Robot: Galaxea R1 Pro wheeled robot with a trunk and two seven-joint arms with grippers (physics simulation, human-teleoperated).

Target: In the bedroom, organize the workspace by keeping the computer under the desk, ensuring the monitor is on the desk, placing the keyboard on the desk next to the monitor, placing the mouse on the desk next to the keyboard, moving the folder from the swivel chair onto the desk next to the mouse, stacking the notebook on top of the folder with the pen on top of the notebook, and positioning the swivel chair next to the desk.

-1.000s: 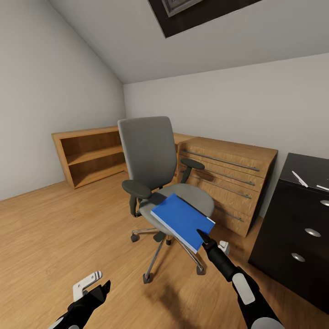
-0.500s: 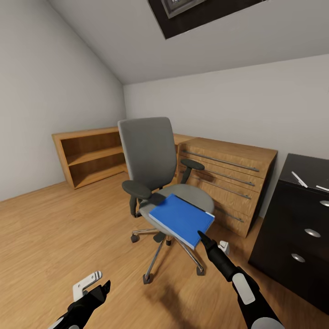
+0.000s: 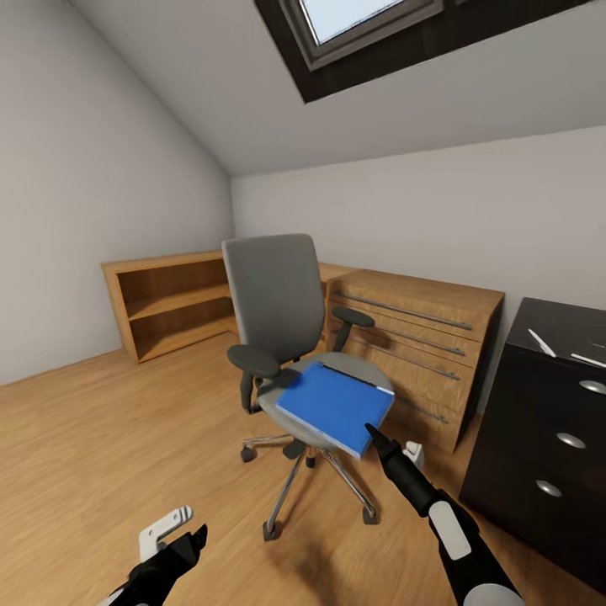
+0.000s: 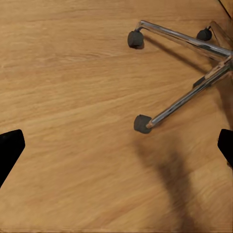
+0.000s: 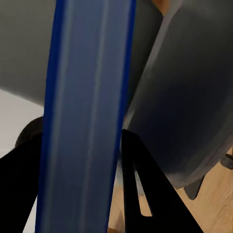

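Observation:
The swivel chair point(image 3: 273, 303), grey with black armrests, stands mid-room on its chrome base point(image 4: 189, 97). The blue folder point(image 3: 335, 404) lies tilted over the seat's front, its far edge against the seat. My right gripper point(image 3: 370, 431) is shut on the folder's near corner; in the right wrist view the folder's edge point(image 5: 87, 73) runs between the black fingers point(image 5: 141, 184), with the grey seat point(image 5: 184, 97) behind. My left gripper point(image 3: 181, 526) hangs open low over the floor, beside the chair's base. The desk's dark drawer unit point(image 3: 547, 421) stands at the right, with a thin white pen point(image 3: 541, 342) on top.
A light-wood drawer cabinet point(image 3: 412, 337) stands against the back wall behind the chair, and a low open wooden shelf point(image 3: 168, 299) runs along the left. A skylight point(image 3: 362, 17) sits in the sloped ceiling. Bare wood floor point(image 3: 109, 438) stretches to the left.
The whole view has shifted: more skylight shows and the room sits lower in the picture. The right gripper keeps its hold on the folder, whose near edge stands a little higher against the seat.

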